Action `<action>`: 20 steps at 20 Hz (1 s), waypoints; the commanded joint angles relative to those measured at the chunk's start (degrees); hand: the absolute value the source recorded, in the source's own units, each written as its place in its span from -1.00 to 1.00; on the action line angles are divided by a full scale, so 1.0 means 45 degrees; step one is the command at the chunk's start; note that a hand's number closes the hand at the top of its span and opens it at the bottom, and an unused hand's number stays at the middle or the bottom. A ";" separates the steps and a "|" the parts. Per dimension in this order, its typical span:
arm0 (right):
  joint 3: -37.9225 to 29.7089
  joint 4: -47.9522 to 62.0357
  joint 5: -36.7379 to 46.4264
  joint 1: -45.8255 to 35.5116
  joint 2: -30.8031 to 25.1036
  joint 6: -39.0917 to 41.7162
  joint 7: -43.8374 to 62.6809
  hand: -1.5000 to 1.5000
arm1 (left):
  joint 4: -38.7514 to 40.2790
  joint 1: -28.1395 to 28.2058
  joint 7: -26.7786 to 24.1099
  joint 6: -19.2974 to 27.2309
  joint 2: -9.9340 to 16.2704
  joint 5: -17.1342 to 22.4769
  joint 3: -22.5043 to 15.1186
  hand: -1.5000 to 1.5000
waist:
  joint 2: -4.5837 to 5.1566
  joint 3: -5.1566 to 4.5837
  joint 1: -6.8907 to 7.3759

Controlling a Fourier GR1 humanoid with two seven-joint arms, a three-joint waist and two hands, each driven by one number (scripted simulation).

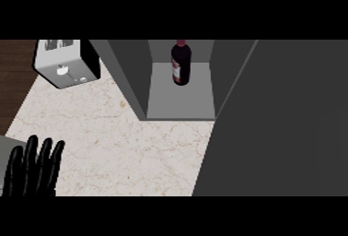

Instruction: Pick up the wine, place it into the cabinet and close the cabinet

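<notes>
1. The wine [180,62] stands upright inside the cabinet [136,78], toward the back of its grey floor and touching neither side wall. Judging from that, the placing is done and the step in hand is closing the cabinet.

2. The large dark panel [279,120] filling the right of the head view looks like the open cabinet door (its hinge line is not clear, so this is a judgement). It reaches from beside the opening down to the lower edge of the view.

3. The left hand [34,166] rests at the lower left, fingers straight, spread slightly and pointing up, holding nothing. It is well apart from the cabinet.

4. The right hand does not show, so its state cannot be told. It may be behind or below the door panel.

5. To close well, the push should land on the door's outer face near its free edge, far from the hinge, with flat fingers, not a curled grasp.

6. The sweep should follow the door's arc toward the opening, slow at the end so the panel seats without bouncing.

7. The bottle sits deep enough that the door should clear it (still worth watching, since a tall bottle tips easily if the cabinet is jolted).

8. The toaster [65,62] on the counter [129,152] stands left of the cabinet, outside the door's path.
</notes>
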 commanded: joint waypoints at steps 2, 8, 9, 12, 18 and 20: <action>0.2356 -0.1809 0.0092 0.0489 0.0025 0.0172 0.0447 1.00 | -0.0249 0.0736 0.0007 -0.0894 0.0412 0.0783 0.1169 -1.00 | -0.0008 -0.0004 0.0001; 0.5116 -0.2131 0.1794 0.0207 0.0090 -0.1609 0.0631 1.00 | 0.0039 0.1675 0.0051 -0.2491 0.1420 0.1893 0.3367 -1.00 | -0.0061 -0.0018 -0.0038; 0.5590 -0.2176 0.1935 -0.0234 0.0090 -0.1855 0.1020 1.00 | -0.0177 0.1304 0.0520 -0.2390 0.1519 0.2099 0.3498 -1.00 | -0.0060 -0.0020 -0.0083; 0.6905 -0.0485 0.3004 -0.0954 0.0087 -0.3572 -0.0593 1.00 | 0.0019 0.1707 0.0535 -0.2843 0.1480 0.2108 0.3675 -1.00 | -0.0025 -0.0012 -0.0014; 0.7979 0.0076 0.4009 -0.2874 0.0069 -0.5904 0.0053 1.00 | 0.0211 0.1715 0.0960 -0.3891 0.2052 0.2994 0.4934 -1.00 | -0.0069 -0.0045 0.0071; 0.8278 0.0135 0.4402 -0.3277 0.0063 -0.6697 0.0130 1.00 | 0.0465 0.1634 0.1015 -0.4070 0.2079 0.3051 0.5239 -1.00 | -0.0073 -0.0043 0.0052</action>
